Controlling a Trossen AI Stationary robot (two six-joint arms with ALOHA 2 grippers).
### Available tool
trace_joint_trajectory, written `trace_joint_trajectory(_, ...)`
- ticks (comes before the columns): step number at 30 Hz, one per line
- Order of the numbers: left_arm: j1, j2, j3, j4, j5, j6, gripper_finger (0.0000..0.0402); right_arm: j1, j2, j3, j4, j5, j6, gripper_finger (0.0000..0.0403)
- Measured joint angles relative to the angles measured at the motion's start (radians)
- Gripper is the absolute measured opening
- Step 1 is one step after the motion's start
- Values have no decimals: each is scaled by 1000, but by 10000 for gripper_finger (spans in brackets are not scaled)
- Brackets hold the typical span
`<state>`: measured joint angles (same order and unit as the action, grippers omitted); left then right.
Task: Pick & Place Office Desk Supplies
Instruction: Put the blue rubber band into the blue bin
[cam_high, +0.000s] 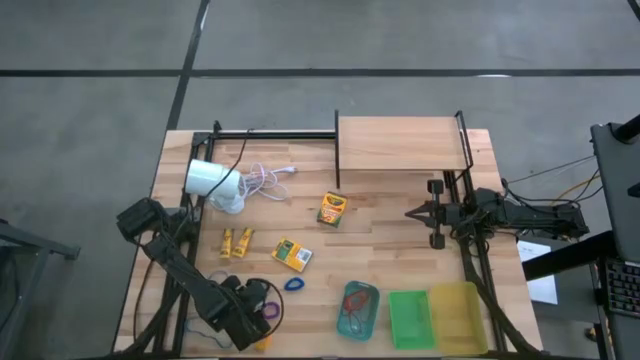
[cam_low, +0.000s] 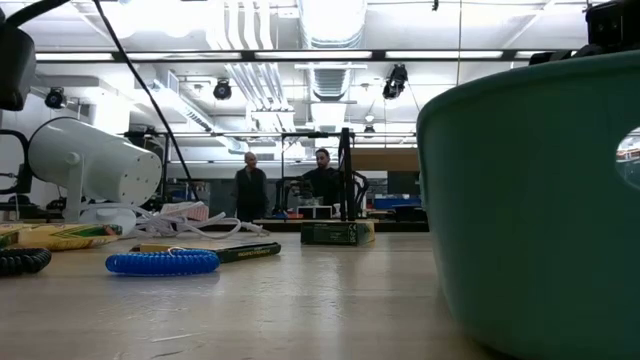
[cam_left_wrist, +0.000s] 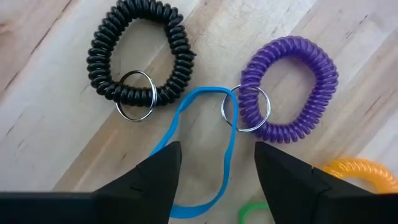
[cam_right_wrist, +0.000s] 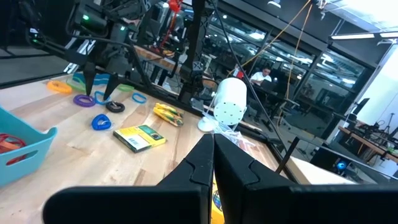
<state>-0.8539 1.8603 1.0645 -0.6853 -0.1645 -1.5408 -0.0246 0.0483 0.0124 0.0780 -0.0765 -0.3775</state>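
Note:
My left gripper (cam_left_wrist: 217, 149) is open near the table's near left corner (cam_high: 262, 305). Its fingers stand on either side of a thin blue band loop (cam_left_wrist: 208, 155) that lies flat on the wood. Beside the band lie a black coil loop (cam_left_wrist: 140, 53), a purple coil loop (cam_left_wrist: 289, 87), an orange coil (cam_left_wrist: 357, 171) and a green bit (cam_left_wrist: 255, 211). A blue coil (cam_high: 294, 284), two crayon boxes (cam_high: 332, 209) (cam_high: 292, 254) and small yellow pieces (cam_high: 237, 241) lie farther up the table. My right gripper (cam_high: 410, 212) is shut and waits at the right, touching nothing.
A teal tray (cam_high: 357, 309) with red scissors in it, a green tray (cam_high: 410, 318) and a yellow tray (cam_high: 455, 316) stand along the near edge. A white lamp (cam_high: 212, 180) with its cord lies far left. A wooden shelf (cam_high: 400, 143) stands at the far right. People stand in the room beyond.

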Motion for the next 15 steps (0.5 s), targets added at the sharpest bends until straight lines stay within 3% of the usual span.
trace_joint_trajectory(8, 0, 1, 0, -10, 6, 5, 190, 0, 0, 0, 0, 0, 0, 8)
trace_joint_trajectory(15, 0, 0, -2, -28, 7, 12, 119, 0, 0, 0, 0, 0, 0, 8)
